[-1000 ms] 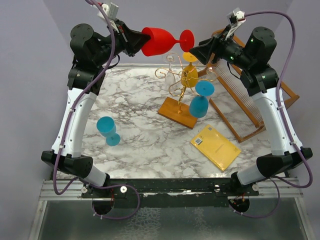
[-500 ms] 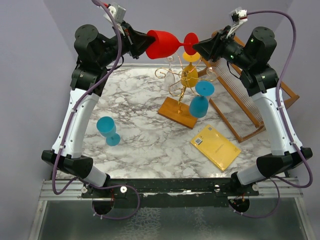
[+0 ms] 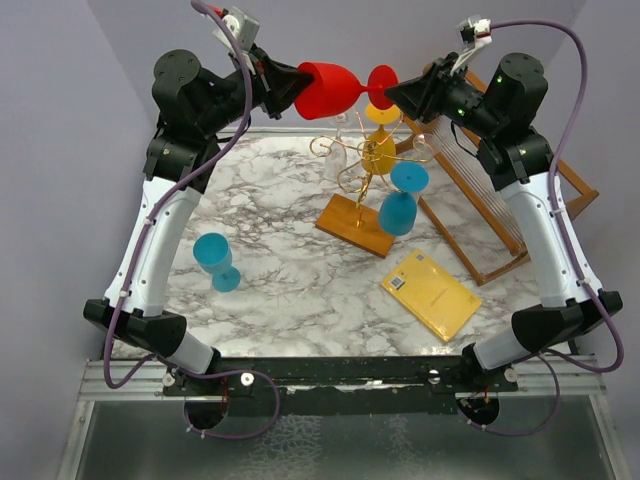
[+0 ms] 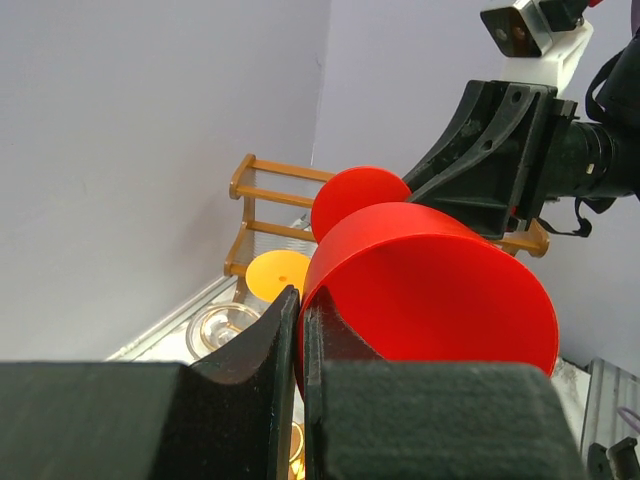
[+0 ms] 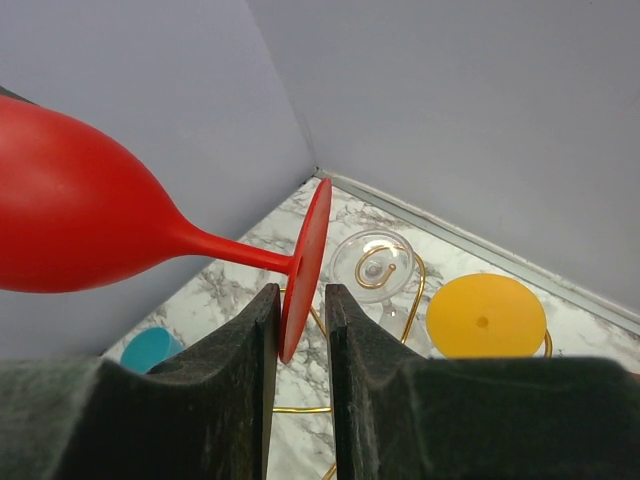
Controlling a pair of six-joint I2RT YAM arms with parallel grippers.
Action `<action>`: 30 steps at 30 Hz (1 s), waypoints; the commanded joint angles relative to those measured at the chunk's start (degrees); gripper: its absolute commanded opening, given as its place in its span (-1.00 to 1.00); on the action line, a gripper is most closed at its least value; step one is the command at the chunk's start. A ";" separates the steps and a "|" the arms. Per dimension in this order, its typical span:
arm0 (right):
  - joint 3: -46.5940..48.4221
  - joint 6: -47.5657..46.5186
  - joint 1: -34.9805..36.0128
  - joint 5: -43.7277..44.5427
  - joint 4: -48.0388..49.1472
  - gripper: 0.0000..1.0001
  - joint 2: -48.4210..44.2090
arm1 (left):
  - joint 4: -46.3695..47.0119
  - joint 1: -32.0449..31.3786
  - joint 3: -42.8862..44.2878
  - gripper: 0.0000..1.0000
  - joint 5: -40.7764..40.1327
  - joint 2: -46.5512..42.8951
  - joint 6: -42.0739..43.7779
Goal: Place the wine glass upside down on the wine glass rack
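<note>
The red wine glass (image 3: 330,88) lies on its side in the air above the table's far edge, bowl to the left and foot to the right. My left gripper (image 3: 298,85) is shut on the bowl's rim (image 4: 430,280). My right gripper (image 3: 392,92) has its jaws on either side of the glass's foot (image 5: 308,250). The foot rests against the left finger, and a gap shows to the right finger. The wine glass rack (image 3: 365,172), gold wire on an orange-brown base (image 3: 355,225), stands below with a blue, a yellow and a clear glass hanging on it.
A blue glass (image 3: 215,260) stands on the marble at the left. A yellow book (image 3: 432,293) lies at the front right. A brown slatted wooden rack (image 3: 490,200) lies at the right, behind the gold rack. Grey walls close in behind both arms.
My left gripper has carried the red glass to the right, and its foot has come between the right gripper's jaws. The right gripper shifted slightly left.
</note>
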 commanded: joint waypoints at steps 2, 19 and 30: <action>0.47 1.27 -0.16 0.90 0.56 -0.52 0.93 | 1.18 -1.11 2.01 -1.00 0.44 0.11 1.83; 2.19 -2.78 -0.61 9.39 -1.46 -0.98 0.04 | -0.62 -1.32 0.25 -0.68 1.49 -2.04 4.33; 2.21 -16.62 -1.92 10.15 -1.48 -0.98 -3.20 | -9.81 -0.77 -2.41 0.09 -1.03 -8.56 15.11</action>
